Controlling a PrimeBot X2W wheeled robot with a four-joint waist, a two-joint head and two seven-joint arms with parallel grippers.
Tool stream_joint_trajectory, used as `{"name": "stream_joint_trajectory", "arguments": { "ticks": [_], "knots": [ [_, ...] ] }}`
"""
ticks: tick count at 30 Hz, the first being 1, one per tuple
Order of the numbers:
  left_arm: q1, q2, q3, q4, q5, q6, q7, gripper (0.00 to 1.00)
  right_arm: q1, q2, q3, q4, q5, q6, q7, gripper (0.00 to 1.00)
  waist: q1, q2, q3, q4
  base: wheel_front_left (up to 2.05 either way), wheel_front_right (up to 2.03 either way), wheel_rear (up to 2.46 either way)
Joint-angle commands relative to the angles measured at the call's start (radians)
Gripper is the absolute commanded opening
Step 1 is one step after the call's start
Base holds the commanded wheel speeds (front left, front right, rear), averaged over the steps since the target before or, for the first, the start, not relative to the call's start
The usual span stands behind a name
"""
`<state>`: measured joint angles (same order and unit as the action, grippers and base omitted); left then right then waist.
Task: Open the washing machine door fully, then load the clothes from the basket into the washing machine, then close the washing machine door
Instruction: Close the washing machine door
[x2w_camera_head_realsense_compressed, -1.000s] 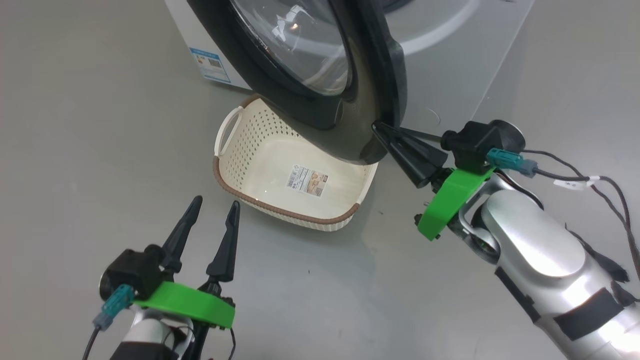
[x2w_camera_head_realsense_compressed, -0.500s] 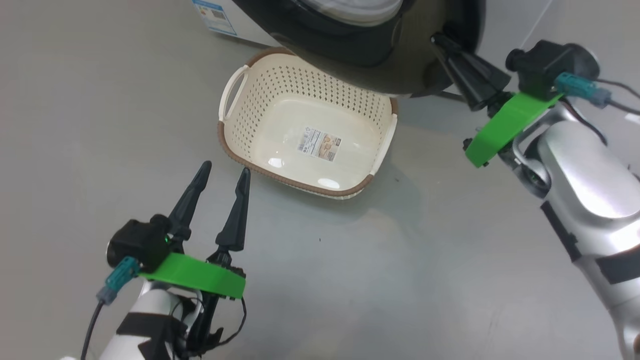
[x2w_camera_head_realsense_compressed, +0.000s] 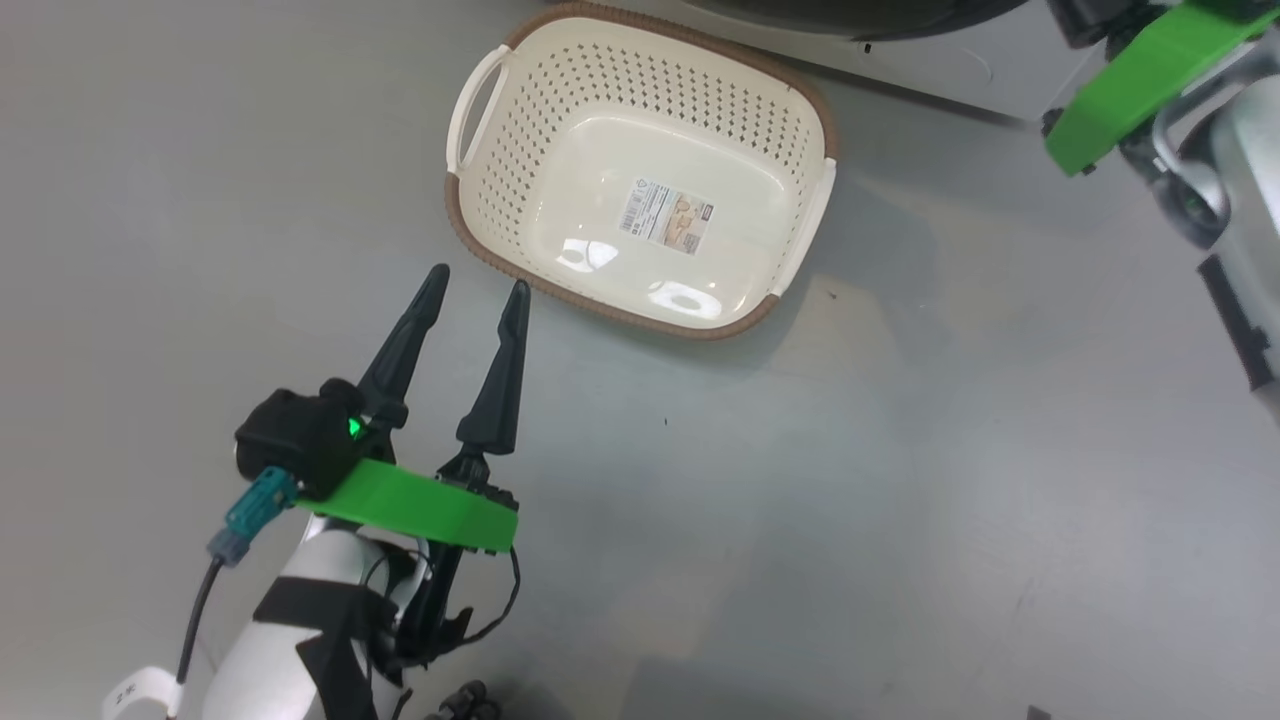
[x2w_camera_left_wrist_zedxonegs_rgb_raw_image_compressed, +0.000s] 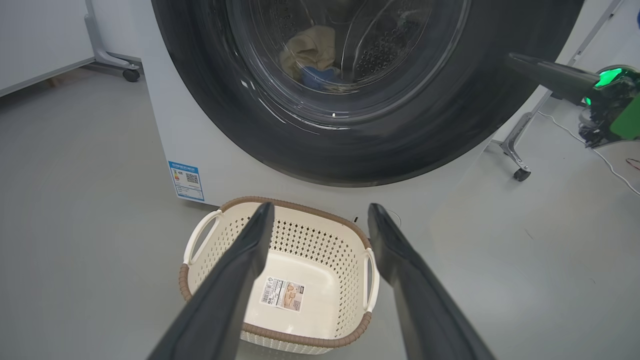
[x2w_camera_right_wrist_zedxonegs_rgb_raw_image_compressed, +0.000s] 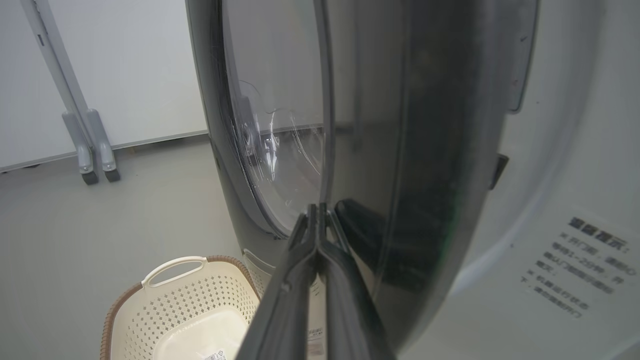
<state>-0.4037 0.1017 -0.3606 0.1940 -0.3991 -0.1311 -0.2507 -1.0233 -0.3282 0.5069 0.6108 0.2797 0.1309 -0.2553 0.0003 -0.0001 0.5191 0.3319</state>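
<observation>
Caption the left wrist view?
Open left end effector facing the empty basket; clothes seen through the washing machine door.

You can read no word outright. The sticker (x2w_camera_head_realsense_compressed: 667, 216) on the bottom of the basket (x2w_camera_head_realsense_compressed: 640, 85) carries a barcode at its 9 o'clock end, with print too small to make out. The blue label (x2w_camera_left_wrist_zedxonegs_rgb_raw_image_compressed: 186, 180), at 7 o'clock on the washing machine (x2w_camera_left_wrist_zedxonegs_rgb_raw_image_compressed: 190, 135) front, shows a QR code. Dark printed lines (x2w_camera_right_wrist_zedxonegs_rgb_raw_image_compressed: 575, 265) on its white front are blurred.

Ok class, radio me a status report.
Left gripper open, by basket. Right gripper shut, at door rim. Basket empty, clothes in washer. Door ajar, nothing blocking it.
</observation>
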Motion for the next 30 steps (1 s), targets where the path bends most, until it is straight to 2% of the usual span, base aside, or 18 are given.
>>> {"name": "stream_joint_trajectory", "arguments": {
  "ticks": [1,7,12,23,30],
  "knots": [
    [-0.022,0.013,0.026,-0.033,-0.008,0.000,-0.011,1.00,-0.050,-0.012,-0.008,-0.006,-0.011,0.000,-0.006,0.00,-0.0003,0.0001,0.021,0.012,0.00,0.00,0.00],
    [-0.045,-0.003,0.010,-0.034,-0.010,0.000,-0.011,1.00,-0.156,-0.027,-0.033,0.074,-0.057,0.000,-0.006,0.00,-0.0003,0.0001,0.051,0.028,0.00,0.00,0.00],
    [-0.054,-0.009,0.004,-0.035,-0.013,0.000,-0.011,1.00,-0.221,-0.009,-0.110,0.118,-0.103,0.000,-0.006,0.00,-0.0003,0.0001,0.069,0.035,0.00,0.00,0.00],
    [-0.064,-0.017,0.002,-0.027,-0.011,0.000,-0.011,1.00,-0.240,0.029,-0.218,0.147,-0.212,0.000,-0.006,0.00,-0.0003,0.0001,0.077,0.038,0.00,0.00,0.00],
    [-0.060,-0.011,0.022,-0.022,-0.008,0.000,-0.011,1.00,-0.202,0.064,-0.238,0.131,-0.180,0.000,-0.006,0.00,-0.0003,0.0001,0.049,0.021,0.00,0.00,0.00]
  ]
}}
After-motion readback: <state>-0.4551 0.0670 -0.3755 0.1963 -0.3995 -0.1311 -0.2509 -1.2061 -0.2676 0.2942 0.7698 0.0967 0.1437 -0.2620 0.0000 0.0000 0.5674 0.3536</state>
